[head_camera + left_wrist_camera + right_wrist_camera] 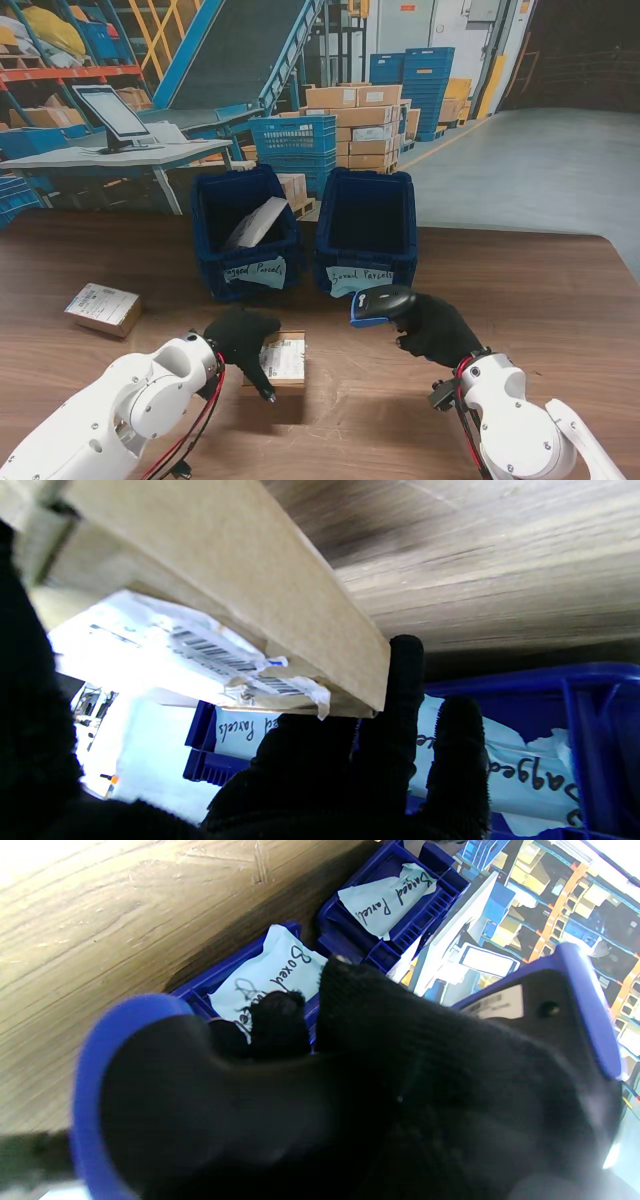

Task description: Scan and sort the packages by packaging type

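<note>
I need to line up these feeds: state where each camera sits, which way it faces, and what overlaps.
Stand view: above the shoulders, facing down at the table; both arms, left hand, right hand show.
Left wrist: along black fingers at the cardboard box.
Right wrist: along the right hand past the scanner.
All views share the Bagged Parcels bin and the Boxed Parcels bin.

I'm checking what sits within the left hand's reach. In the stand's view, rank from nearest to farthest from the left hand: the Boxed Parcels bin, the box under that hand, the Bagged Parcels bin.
From the left hand:
1. Labelled box, touching the fingers.
2. Bagged Parcels bin, farther from me, almost straight ahead.
3. Boxed Parcels bin, farther, to the right.
</note>
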Motion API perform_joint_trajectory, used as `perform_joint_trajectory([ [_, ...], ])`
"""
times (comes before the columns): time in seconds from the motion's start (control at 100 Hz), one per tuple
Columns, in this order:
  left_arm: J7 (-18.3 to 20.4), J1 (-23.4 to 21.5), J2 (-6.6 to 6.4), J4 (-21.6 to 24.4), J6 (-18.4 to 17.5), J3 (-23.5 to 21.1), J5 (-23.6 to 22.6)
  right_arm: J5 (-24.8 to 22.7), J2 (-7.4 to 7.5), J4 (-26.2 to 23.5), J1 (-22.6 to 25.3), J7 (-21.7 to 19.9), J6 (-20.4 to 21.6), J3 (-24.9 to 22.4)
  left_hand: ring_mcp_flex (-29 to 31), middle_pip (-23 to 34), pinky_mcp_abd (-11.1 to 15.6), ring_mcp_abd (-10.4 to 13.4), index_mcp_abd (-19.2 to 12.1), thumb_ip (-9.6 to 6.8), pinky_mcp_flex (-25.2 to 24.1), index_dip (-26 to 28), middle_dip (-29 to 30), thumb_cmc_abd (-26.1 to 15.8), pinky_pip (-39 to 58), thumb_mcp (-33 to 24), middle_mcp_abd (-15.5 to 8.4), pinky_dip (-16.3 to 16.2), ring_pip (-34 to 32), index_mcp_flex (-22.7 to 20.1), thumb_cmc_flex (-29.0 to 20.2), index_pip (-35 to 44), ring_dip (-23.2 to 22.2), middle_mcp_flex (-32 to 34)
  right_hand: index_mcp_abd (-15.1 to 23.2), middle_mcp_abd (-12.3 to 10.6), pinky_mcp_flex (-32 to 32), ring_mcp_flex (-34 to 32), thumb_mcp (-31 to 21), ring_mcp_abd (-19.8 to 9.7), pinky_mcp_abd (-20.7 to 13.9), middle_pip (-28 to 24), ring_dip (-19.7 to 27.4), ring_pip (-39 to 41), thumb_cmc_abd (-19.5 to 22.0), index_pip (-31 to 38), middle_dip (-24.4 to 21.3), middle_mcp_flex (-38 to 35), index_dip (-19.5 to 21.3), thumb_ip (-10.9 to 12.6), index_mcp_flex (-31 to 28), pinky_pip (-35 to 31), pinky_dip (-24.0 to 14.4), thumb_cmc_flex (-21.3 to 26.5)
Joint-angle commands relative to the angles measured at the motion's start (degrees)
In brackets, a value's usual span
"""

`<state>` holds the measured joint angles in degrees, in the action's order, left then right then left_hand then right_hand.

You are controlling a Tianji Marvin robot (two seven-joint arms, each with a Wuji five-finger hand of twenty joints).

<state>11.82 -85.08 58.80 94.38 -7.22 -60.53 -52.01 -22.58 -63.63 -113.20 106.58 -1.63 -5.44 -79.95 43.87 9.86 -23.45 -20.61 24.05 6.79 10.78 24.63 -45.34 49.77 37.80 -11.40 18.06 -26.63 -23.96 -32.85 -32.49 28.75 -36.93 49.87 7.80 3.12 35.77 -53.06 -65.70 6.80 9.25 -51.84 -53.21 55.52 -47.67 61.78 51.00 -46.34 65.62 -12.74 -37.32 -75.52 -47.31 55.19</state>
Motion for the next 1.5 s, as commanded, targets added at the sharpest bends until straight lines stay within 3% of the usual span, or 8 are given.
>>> perform_joint_trajectory([
  [0.0, 0.4, -0.3, 0.46, 0.9, -0.5, 0.8, 0.6, -0.1, -0.51, -0.7, 0.4, -0.5, -0.2, 0.1, 2.0, 11.0, -0.7, 3.4, -20.2, -5.55, -0.1, 2.8, -4.5, -12.4, 1.8, -34.6, -10.1, -0.3, -2.7, -9.0, -21.6, 31.2, -1.1, 8.9, 2.6, 0.4, 1.1, -1.2, -5.5, 0.9, -0.1, 0.2, -1.4, 0.4, 2.5, 1.8, 0.4, -0.7, 1.9, 0.5, -4.3, -1.4, -1.1, 5.1],
  [0.64, -4.9, 3.3, 1.31, -1.5, -0.9, 9.3, 1.9, 0.6, -0.56, -1.4, 2.1, -0.5, -0.1, -1.0, 1.3, 10.7, -0.7, 3.3, -20.3, -5.55, -0.5, 3.3, -4.6, -13.0, 1.9, -34.1, -10.2, -0.4, -2.3, -8.6, -21.8, 30.9, -1.3, 8.3, 2.6, 0.5, 1.1, -1.2, -5.5, 1.0, 0.0, 0.2, -1.4, 0.4, 2.4, 1.7, 0.5, -0.7, 1.8, 0.5, -4.3, -1.5, -1.1, 5.2],
  [1.49, -9.0, 10.5, 2.69, -10.0, -0.8, 18.8, 5.8, 1.4, -0.44, -1.4, 3.0, -1.4, 0.2, -2.0, 0.5, 10.4, -0.6, 3.2, -20.6, -5.45, -0.8, 3.5, -4.7, -13.6, 1.9, -33.1, -10.4, -0.5, -2.5, -8.1, -21.9, 30.5, -1.6, 7.6, 2.3, 0.6, 1.1, -1.4, -5.6, 1.1, 0.2, 0.3, -1.4, 0.4, 2.3, 1.5, 0.5, -0.8, 1.7, 0.4, -4.5, -1.5, -1.1, 5.2],
])
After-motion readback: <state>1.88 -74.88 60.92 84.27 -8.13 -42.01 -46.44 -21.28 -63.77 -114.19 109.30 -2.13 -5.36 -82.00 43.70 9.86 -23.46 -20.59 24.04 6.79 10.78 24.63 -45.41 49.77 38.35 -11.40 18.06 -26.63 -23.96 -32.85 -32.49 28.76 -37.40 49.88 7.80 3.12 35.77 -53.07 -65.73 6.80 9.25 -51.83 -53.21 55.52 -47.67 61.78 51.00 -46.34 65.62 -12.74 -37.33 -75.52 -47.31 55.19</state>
